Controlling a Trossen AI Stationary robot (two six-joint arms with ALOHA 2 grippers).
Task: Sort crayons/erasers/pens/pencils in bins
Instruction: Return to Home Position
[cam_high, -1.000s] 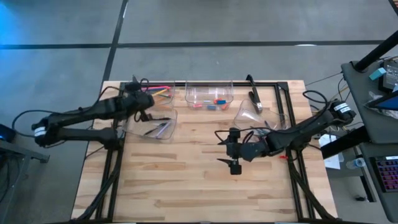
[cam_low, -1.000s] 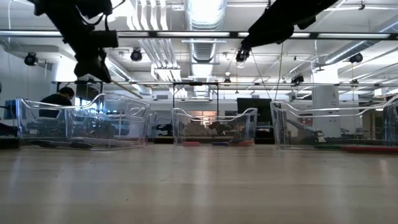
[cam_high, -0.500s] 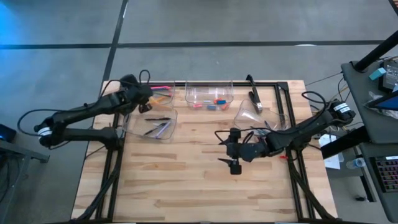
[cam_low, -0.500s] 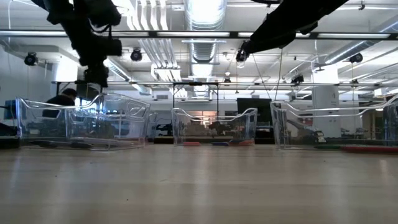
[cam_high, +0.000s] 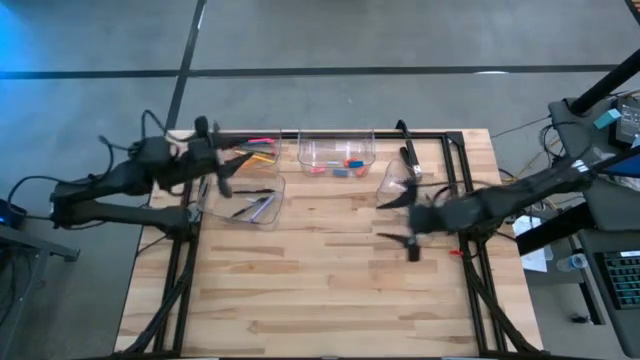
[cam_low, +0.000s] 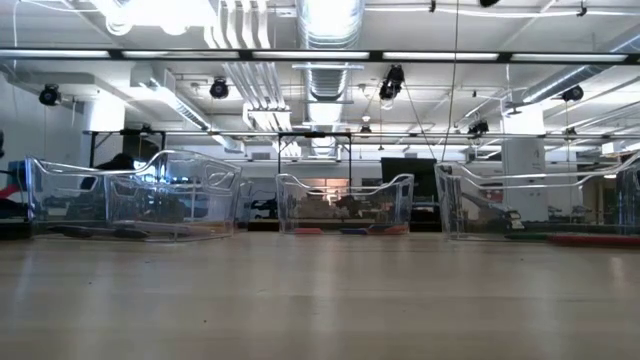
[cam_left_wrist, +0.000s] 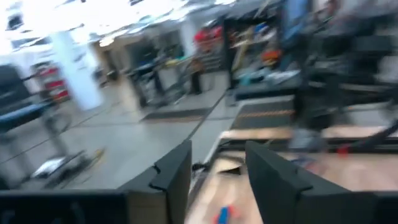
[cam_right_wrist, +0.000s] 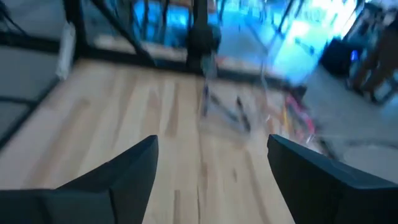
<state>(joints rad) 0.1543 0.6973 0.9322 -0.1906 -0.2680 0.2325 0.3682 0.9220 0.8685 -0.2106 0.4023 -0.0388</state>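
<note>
Four clear bins stand along the table's far half. The far-left bin (cam_high: 255, 152) holds pink and orange pencils (cam_high: 258, 146). The bin in front of it (cam_high: 250, 200) holds dark pens (cam_high: 256, 206). Small red and blue pieces (cam_high: 343, 166) lie in the centre bin (cam_high: 337, 152). A fourth bin (cam_high: 403, 182) is at the right. My left gripper (cam_high: 222, 165) is open and level beside the left bins, with nothing between its fingers (cam_left_wrist: 171, 177). My right gripper (cam_high: 400, 222) is open in front of the right bin, also with nothing in it (cam_right_wrist: 211, 149).
A black frame rail (cam_high: 455, 180) runs along the table's far and right sides, with a black fixture (cam_high: 408, 155) on it. A small red piece (cam_high: 455, 252) lies by the right rail. Bare wood (cam_high: 320, 280) fills the near half. Both arms are above the low view.
My left gripper has risen from over the left bins, tipping up toward level. My right gripper has drawn back toward the table's right edge and risen. Both arms have left the low view.
</note>
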